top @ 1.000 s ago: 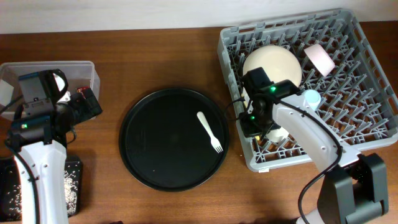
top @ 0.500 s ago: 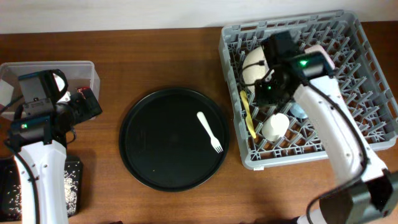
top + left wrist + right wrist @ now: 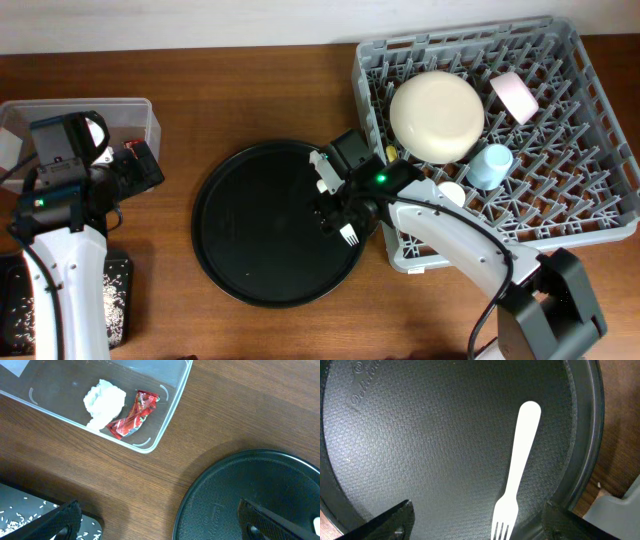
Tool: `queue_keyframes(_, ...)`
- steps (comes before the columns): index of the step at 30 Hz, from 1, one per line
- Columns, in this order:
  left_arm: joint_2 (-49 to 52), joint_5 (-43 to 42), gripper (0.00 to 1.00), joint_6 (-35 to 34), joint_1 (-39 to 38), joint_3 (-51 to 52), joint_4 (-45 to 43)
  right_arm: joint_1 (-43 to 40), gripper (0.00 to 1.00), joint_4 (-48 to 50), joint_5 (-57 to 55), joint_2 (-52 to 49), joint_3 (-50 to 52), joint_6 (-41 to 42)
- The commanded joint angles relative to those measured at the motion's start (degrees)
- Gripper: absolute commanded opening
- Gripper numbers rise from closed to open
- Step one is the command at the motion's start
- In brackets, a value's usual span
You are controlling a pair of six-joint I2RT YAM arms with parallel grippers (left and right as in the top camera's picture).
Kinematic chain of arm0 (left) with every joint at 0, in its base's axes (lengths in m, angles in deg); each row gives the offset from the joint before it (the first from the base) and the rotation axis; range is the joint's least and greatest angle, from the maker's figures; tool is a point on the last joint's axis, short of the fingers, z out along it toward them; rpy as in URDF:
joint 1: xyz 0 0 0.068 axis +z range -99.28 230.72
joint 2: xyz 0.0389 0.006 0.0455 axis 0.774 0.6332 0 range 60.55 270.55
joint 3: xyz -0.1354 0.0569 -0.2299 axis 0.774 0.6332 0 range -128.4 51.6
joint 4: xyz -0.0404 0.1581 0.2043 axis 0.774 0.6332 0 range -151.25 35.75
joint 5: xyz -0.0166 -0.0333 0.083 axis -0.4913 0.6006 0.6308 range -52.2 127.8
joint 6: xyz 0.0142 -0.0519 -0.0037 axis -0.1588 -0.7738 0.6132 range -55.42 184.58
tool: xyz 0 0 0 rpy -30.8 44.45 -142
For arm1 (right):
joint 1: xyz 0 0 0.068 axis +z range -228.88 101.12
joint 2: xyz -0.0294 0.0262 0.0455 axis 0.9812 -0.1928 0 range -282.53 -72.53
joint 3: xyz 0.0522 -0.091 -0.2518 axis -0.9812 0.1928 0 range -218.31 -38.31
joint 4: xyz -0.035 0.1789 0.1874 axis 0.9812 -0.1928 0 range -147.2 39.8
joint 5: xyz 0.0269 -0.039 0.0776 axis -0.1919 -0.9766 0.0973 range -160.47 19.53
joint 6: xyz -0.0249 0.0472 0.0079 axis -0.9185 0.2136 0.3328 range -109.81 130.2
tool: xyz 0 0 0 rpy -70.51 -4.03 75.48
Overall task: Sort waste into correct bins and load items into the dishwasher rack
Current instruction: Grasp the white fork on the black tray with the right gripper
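The white fork (image 3: 520,460) lies on the round black tray (image 3: 420,435), handle pointing away. My right gripper (image 3: 480,525) hangs open just above it, one finger on each side of the tines, touching nothing. In the overhead view this gripper (image 3: 335,205) covers the fork's middle. The grey dishwasher rack (image 3: 590,215) holds the cream bowl (image 3: 437,117), pink bowl (image 3: 514,95), light blue cup (image 3: 489,166) and white cup (image 3: 452,194). My left gripper (image 3: 160,527) is open and empty over bare table. The clear tub (image 3: 170,415) holds the paper ball (image 3: 104,402) and red wrapper (image 3: 135,414).
A shallow black tray with rice grains (image 3: 30,520) sits at the near left, under the left arm. The round tray's rim (image 3: 205,215) lies between the two arms. The rack's left wall (image 3: 372,120) stands close to my right arm.
My right arm has swung out of the rack, leftward to over the round tray, and its gripper went from shut to open. The left arm has not moved.
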Motion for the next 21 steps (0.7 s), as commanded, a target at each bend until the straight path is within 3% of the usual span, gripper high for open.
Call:
queue_keyframes(1,-0.46,0.02,0.99,0.28,0.09,-0.48,0.07,0.22,0.76,1.36,-0.72,-6.29,0.59,-0.44)
queue_keyframes(2,-0.46,0.02,0.99,0.28,0.09,-0.48,0.07,0.22,0.64,2.14,-1.64,-8.68,0.59,-0.44)
queue_keyframes(3,-0.46,0.02,0.99,0.28,0.09,-0.48,0.04,0.22,0.59,2.78,-2.10,-10.34,0.59,-0.44)
queue_keyframes(6,-0.46,0.02,0.99,0.28,0.09,-0.48,0.07,0.22,0.53,3.37,-2.12,-11.61,0.61,-0.44)
queue_keyframes(15,-0.46,0.02,0.99,0.28,0.09,-0.48,0.07,0.22,0.47,4.24,-7.26,-15.72,0.74,-0.39)
queue_keyframes(16,-0.46,0.02,0.99,0.28,0.09,-0.48,0.07,0.24,0.41,4.22,-7.26,-16.20,0.74,-0.39)
queue_keyframes(17,-0.46,0.02,0.99,0.28,0.09,-0.48,0.07,0.22,0.26,4.20,-7.26,-16.20,0.74,-0.37)
queue_keyframes(21,-0.46,0.00,0.99,0.28,0.09,-0.48,0.07,0.22,0.15,3.78,-7.26,-16.20,0.74,-0.37)
